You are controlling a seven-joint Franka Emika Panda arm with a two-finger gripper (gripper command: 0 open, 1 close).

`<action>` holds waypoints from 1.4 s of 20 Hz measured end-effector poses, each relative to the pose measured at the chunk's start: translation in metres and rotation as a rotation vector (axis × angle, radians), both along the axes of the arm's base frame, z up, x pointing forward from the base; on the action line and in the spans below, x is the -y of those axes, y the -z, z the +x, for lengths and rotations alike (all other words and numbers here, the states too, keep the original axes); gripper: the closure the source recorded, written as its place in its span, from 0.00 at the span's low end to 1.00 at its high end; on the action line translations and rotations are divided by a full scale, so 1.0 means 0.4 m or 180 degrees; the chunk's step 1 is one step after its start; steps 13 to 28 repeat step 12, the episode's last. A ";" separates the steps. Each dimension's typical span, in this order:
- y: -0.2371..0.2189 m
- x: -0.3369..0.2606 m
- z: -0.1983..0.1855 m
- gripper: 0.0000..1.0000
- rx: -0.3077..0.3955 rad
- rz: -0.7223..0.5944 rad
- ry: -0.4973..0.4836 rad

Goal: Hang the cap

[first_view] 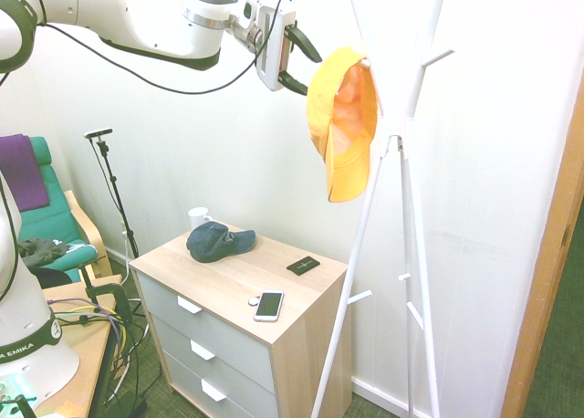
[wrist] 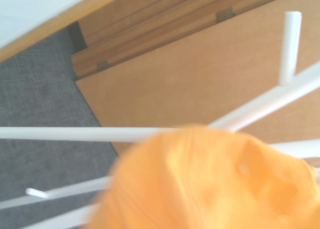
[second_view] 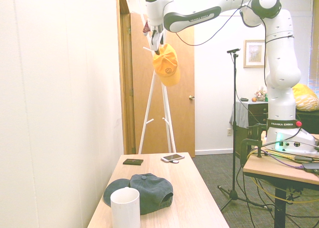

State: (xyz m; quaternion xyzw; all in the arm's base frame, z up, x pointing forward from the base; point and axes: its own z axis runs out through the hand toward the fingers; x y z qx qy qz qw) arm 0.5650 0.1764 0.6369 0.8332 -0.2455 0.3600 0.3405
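The yellow-orange cap [first_view: 343,121] hangs from a peg of the white coat stand [first_view: 398,153], brim pointing down. From the other side the cap [second_view: 166,64] shows a small smiley on its crown, and it fills the lower half of the wrist view as a blurred orange cap [wrist: 215,184]. My gripper [first_view: 307,67] sits just left of the cap at peg height, fingers open, with nothing between them. In the second exterior view the gripper [second_view: 157,43] is right above the cap.
A dark navy cap [first_view: 217,241] lies on the wooden drawer chest [first_view: 239,295] beside a white mug [first_view: 198,217], a phone [first_view: 268,305] and a small black card [first_view: 303,265]. A wooden door [second_view: 174,103] stands behind the coat stand [second_view: 158,106].
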 end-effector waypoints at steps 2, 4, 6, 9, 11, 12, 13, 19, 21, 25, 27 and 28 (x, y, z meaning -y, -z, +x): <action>-0.002 -0.034 0.001 0.00 -0.0084 0.0339 -0.0021; -0.021 -0.050 0.007 0.00 -0.0163 0.0693 -0.0027; -0.040 -0.047 0.015 0.00 -0.0250 0.1043 -0.0049; -0.059 -0.022 0.028 0.00 -0.0408 0.1565 -0.0140; -0.066 0.000 0.029 0.00 -0.0527 0.1929 -0.0199; -0.073 0.012 0.028 0.00 -0.0582 0.2114 -0.0232; -0.073 0.012 0.028 0.00 -0.0582 0.2114 -0.0232; -0.073 0.012 0.028 0.00 -0.0582 0.2114 -0.0232; -0.073 0.012 0.028 0.00 -0.0582 0.2114 -0.0232; -0.073 0.012 0.028 0.00 -0.0582 0.2114 -0.0232; -0.073 0.012 0.028 0.00 -0.0582 0.2114 -0.0232; -0.073 0.012 0.028 0.00 -0.0582 0.2114 -0.0232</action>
